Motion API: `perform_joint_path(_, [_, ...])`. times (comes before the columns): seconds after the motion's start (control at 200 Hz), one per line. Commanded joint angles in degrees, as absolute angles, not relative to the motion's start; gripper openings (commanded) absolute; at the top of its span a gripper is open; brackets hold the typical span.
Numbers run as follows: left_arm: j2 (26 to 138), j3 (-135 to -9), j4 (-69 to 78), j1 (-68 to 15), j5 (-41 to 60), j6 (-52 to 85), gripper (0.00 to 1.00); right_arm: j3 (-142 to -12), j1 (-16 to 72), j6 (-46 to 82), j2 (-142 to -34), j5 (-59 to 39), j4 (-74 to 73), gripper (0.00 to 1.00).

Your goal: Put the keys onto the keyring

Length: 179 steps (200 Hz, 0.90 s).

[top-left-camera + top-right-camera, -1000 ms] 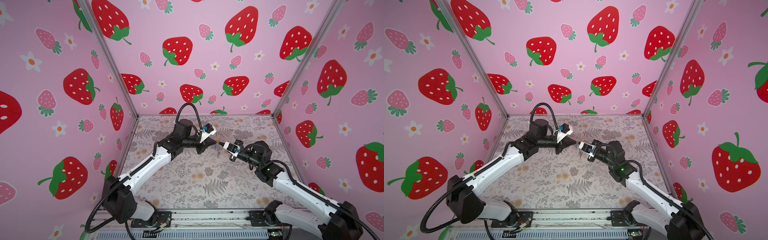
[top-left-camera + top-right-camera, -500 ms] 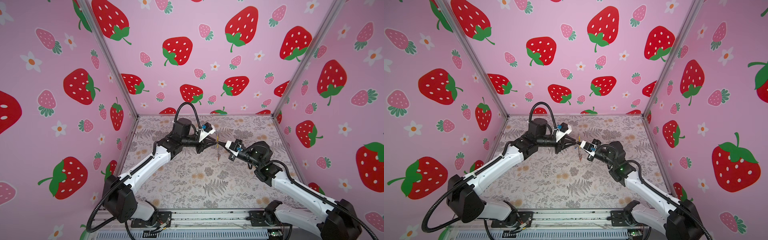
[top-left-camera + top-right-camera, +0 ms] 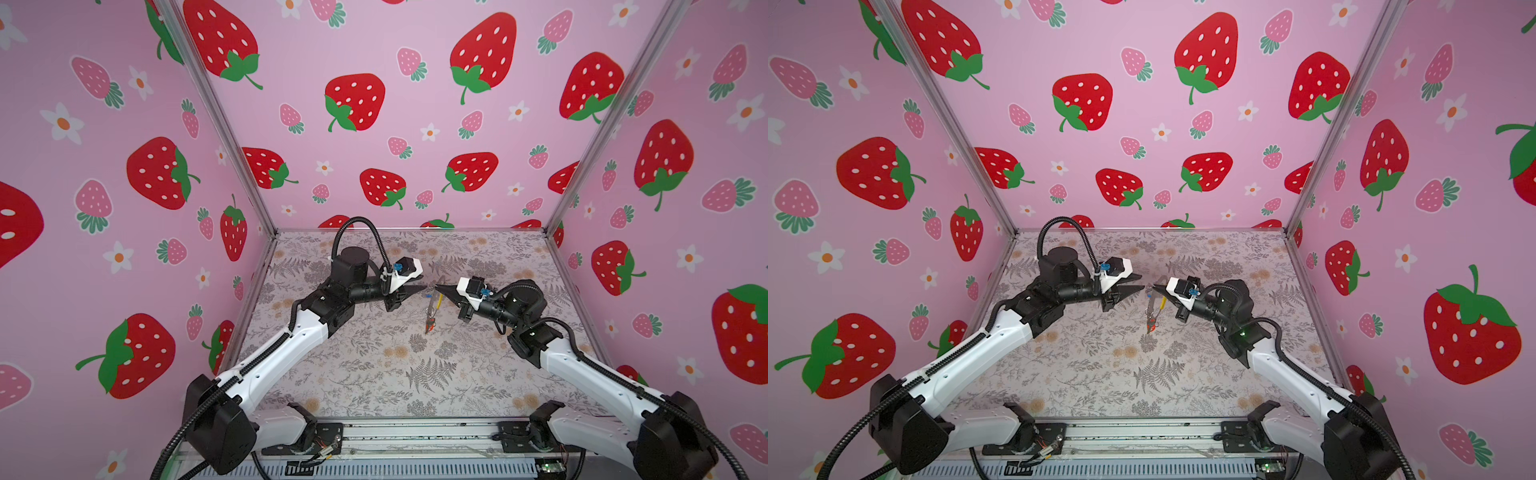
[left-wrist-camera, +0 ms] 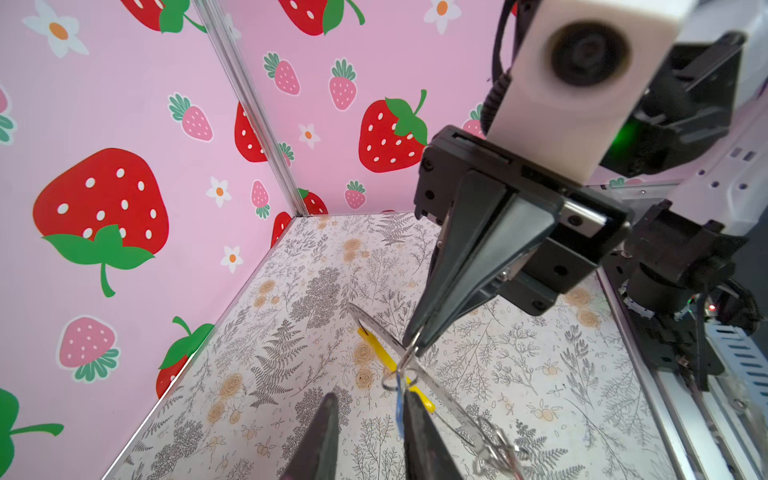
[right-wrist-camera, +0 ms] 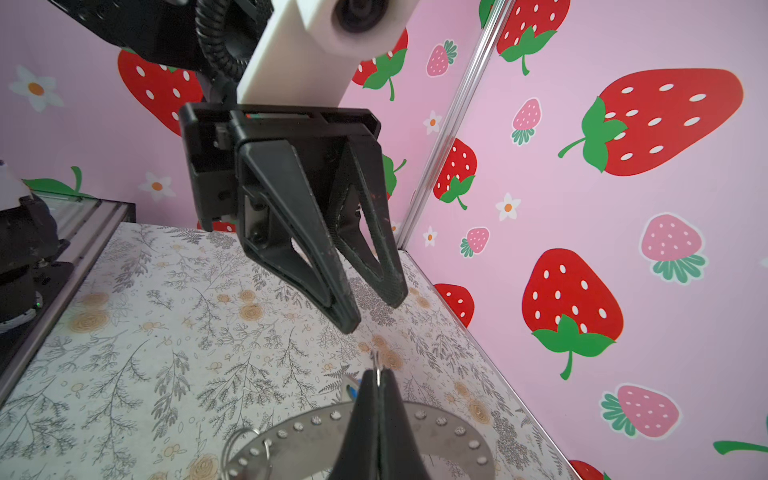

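The keyring (image 4: pixel 374 328) hangs clenched in the right hand (image 4: pixel 415 347). The left hand (image 4: pixel 370 397) beside it is released, and the blue-tagged key (image 4: pixel 399 401) close by seems threaded. Next: move the left hand back in to the ring and close it.

- Left arm (image 3: pixel 286 353): rises from the near left base, elbow bent, forearm slanting up and inward, wrist roughly level and pointing right.
- Left claw (image 3: pixel 417 291): jaws parted by a narrow gap, tips aimed at the opposite claw.
- Right arm (image 3: pixel 590 374): rises from the near right base, elbow bent, wrist roughly level and pointing left.
- Right claw (image 3: pixel 437 287): jaws pressed together into one point.
- Both claws: raised mid-scene, tip to tip, just apart.
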<state>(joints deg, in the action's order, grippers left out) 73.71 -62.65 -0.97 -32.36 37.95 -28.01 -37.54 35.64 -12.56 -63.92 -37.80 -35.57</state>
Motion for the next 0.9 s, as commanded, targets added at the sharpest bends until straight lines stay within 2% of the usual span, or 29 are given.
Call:
perform_joint_path(0.0, [75.22,-67.22,-3.95,-32.43,42.70,-32.82,0.26,-38.09,34.98,-9.94,-64.17,-41.96,-39.52,0.00])
perform_joint_path(0.305, [77.82,-70.44,-7.82,-32.68,46.87,-34.83,0.21,-38.21,34.37,-9.40,-64.18,-42.76,-40.06,0.00])
perform_joint_path(0.735, [79.15,-71.48,-9.51,-33.19,47.12,-36.40,0.21,-38.76,33.62,-8.55,-64.90,-44.79,-41.00,0.00])
perform_joint_path(0.89, [80.32,-72.79,-11.09,-33.74,46.82,-37.52,0.15,-38.76,33.50,-8.26,-65.05,-45.33,-41.36,0.00])
